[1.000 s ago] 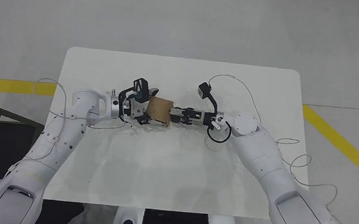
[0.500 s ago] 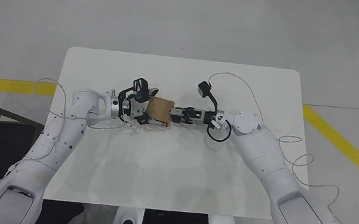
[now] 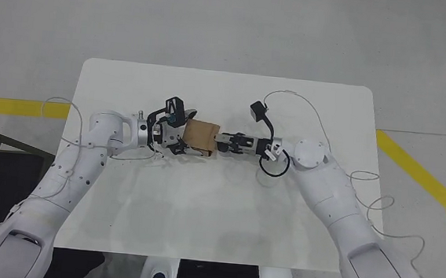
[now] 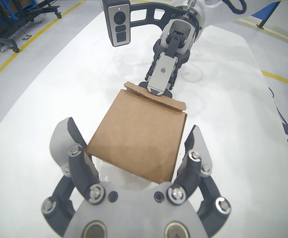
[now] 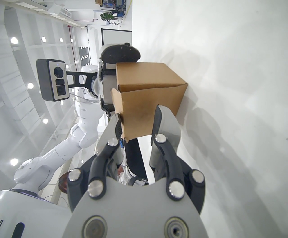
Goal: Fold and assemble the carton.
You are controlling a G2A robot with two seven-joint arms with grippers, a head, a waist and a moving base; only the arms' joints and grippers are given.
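Left arm (image 3: pixel 79 167): enters from the lower left of the top view and lies across the left half of the desk (image 3: pixel 217 217), wrist pointing toward the middle.
Left gripper (image 3: pixel 179 135): sits just left of centre in the top view. Its jaws are released and spread wide, with one of its fingers (image 4: pixel 60 139) on each side of the carton's near end. The brown panel lies between them and is not clamped.
Carton (image 3: pixel 202 135): a brown corrugated box at the middle of the desk in the top view, directly between the two grippers. Its sides are squared up. In the right wrist view its lower corner shows against the white desk surface.
Flap (image 4: pixel 157 100): a ragged-edged corrugated strip sticking out along the carton's top edge at the end away from the left gripper. It shows in the upper centre of the left wrist view.
Right gripper (image 3: pixel 221 143): touches the carton's right end in the top view. Its jaws are partly open around the flap, with one silver finger on top and a dark pad beneath.
Right arm (image 3: pixel 336 203): runs from the centre right down to the lower right corner of the top view.
Cables: a thin white cable (image 3: pixel 304 106) loops over the desk's upper right, and a black cable (image 3: pixel 272 169) curls beside the right wrist.
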